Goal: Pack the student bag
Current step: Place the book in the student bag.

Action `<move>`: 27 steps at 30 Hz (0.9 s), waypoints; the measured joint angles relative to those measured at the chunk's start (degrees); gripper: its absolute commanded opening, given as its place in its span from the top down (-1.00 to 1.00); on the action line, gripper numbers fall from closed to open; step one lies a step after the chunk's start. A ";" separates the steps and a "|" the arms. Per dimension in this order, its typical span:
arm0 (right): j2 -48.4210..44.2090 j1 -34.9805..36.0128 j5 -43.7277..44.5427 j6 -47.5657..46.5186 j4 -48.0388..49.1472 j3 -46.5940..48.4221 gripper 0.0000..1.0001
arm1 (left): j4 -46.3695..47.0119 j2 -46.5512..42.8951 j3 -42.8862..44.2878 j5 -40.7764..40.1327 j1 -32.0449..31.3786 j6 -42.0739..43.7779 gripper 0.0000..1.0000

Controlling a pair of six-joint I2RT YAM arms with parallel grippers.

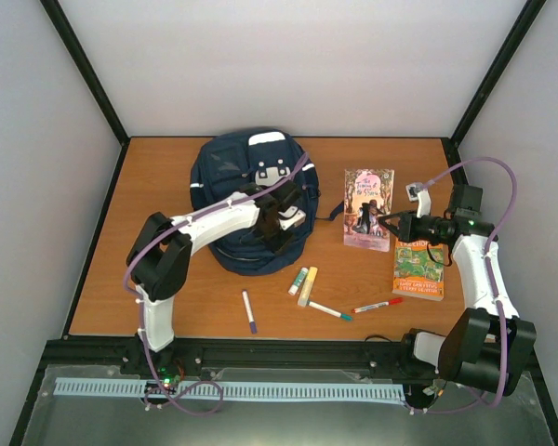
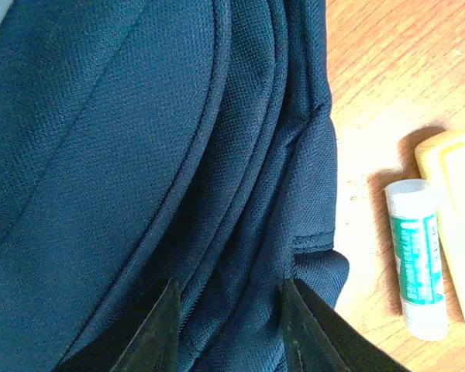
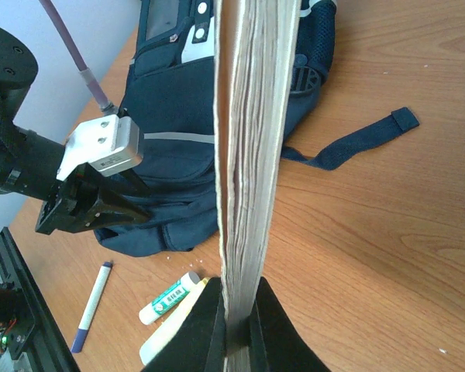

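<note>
Student bag (image 1: 228, 167) lies at the far middle of the table (image 1: 158, 195), front pockets up. Over its near right edge hangs the left gripper (image 2: 231, 294), jaws partway apart astride a ridge of navy fabric; whether it has pinched the cloth we cannot tell. To the right, the right gripper (image 3: 236, 306) is clamped tight on the page edge of the pink book (image 1: 368, 206). We judge the bag's mouth must be gripped squarely and drawn wide before the book goes in, clear of the glue stick (image 2: 415, 260).
</note>
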 measured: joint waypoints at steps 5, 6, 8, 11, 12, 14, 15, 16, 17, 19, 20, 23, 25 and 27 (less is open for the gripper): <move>0.00 0.00 0.02 0.00 0.02 0.00 0.94 | 0.35 0.46 -0.02 0.76 0.00 0.02 0.17; 0.00 0.00 0.02 0.00 0.02 0.00 0.94 | 0.46 0.46 -0.02 1.01 0.00 0.02 0.19; 0.00 0.00 0.02 0.00 0.02 0.00 0.94 | 0.70 0.46 -0.09 1.53 0.00 0.00 0.30; 0.04 0.00 0.02 0.00 0.02 0.00 0.95 | 1.14 0.46 -0.15 3.39 0.00 0.07 0.50; 0.09 0.00 0.00 0.00 0.02 0.00 0.95 | 1.38 0.48 -0.15 4.09 -0.02 0.04 0.52; 0.22 0.00 0.02 0.00 0.02 0.00 0.94 | 1.66 0.79 -0.15 4.72 -0.07 0.07 0.59; 0.24 0.00 0.02 0.00 0.02 0.00 0.94 | 1.73 1.14 -0.15 4.70 -0.07 0.15 0.61; 0.24 0.00 0.02 0.00 0.02 0.00 0.95 | 1.75 1.46 -0.15 4.68 -0.07 0.07 0.65; 0.24 0.00 0.02 0.02 0.04 0.00 0.94 | 1.77 1.92 -0.15 4.57 -0.04 0.11 0.71; 0.24 0.00 0.02 0.04 0.02 0.00 0.94 | 1.79 2.51 -0.15 4.00 -0.07 0.13 0.90; 0.24 0.00 0.02 0.15 0.04 0.00 0.94 | 1.79 2.69 -0.13 3.48 -0.07 0.26 0.97; 0.39 0.00 0.00 0.46 0.04 0.00 0.95 | 1.70 2.69 0.17 2.49 -0.07 0.24 0.98; 0.74 0.00 -0.13 0.94 0.04 0.00 0.95 | 1.46 2.69 0.74 2.05 -0.07 0.20 0.99; 1.46 0.00 -0.46 1.79 -0.02 0.00 0.95 | 1.11 2.67 1.46 1.55 -0.07 0.17 0.98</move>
